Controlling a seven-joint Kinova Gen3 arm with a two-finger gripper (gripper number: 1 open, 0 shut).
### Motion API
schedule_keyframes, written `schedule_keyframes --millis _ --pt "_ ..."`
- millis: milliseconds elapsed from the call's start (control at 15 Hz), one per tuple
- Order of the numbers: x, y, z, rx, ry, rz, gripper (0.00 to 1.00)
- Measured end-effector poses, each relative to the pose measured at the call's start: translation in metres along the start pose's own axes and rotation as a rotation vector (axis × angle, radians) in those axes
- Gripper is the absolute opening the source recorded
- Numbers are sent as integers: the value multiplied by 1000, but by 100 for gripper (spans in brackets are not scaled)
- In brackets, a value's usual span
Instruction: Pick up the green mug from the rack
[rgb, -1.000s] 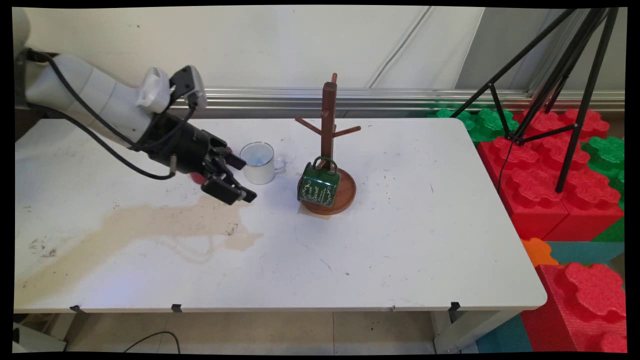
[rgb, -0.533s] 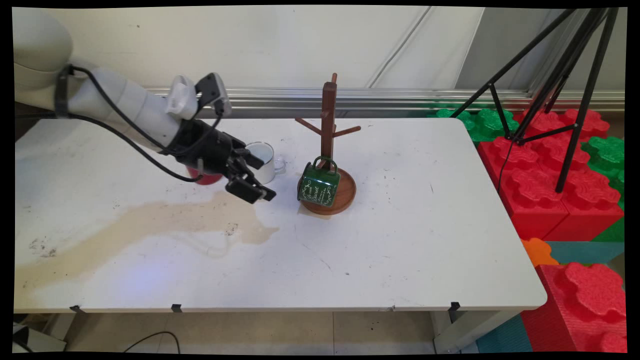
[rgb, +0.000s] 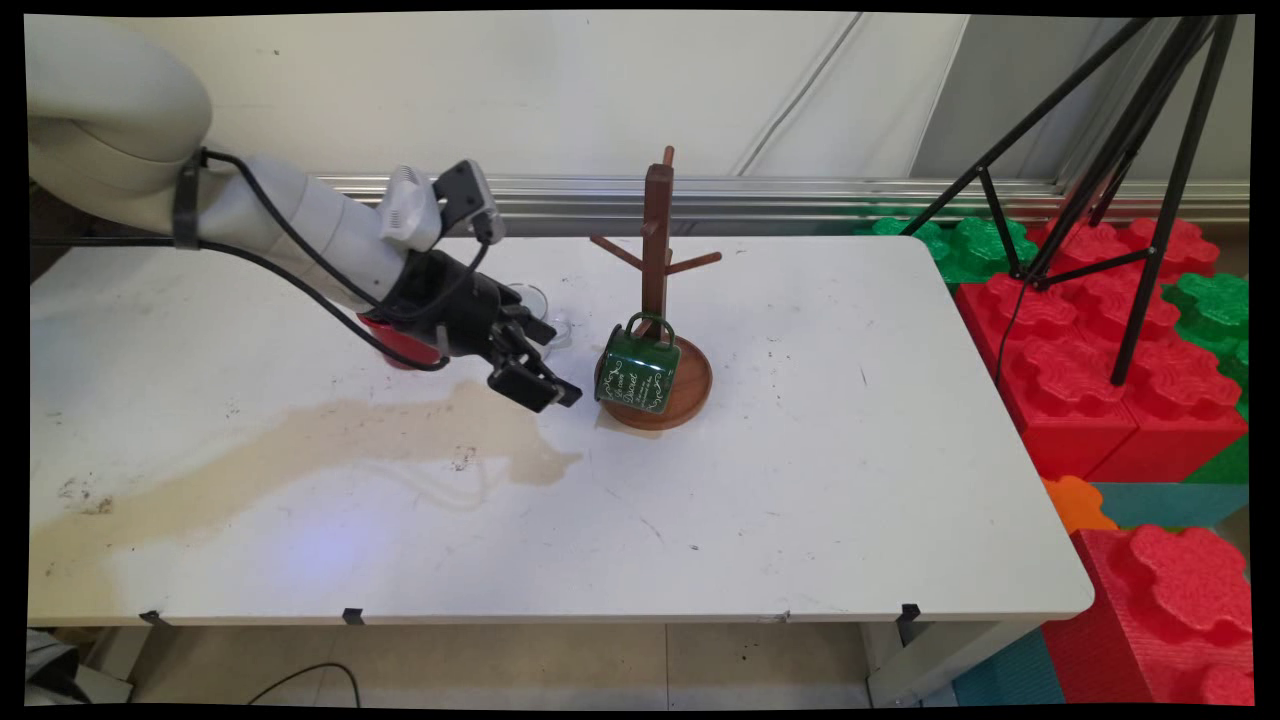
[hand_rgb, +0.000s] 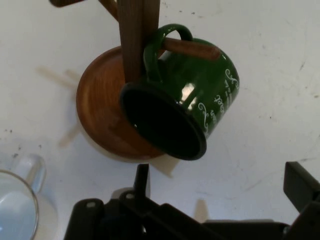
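Beside the green mug (rgb: 638, 368), the tool (rgb: 545, 372), fingers spread and empty, has moved rightward, closer.

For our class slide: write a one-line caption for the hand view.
Open gripper facing a green mug hung on a wooden mug tree.

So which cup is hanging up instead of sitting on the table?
The green mug, hooked by its handle on the wooden mug tree. The white mug stands on the table.
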Motion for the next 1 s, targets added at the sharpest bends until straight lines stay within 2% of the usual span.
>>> schedule_keyframes --millis 1000 --pt "5 2 45 -14 21 -12 100"
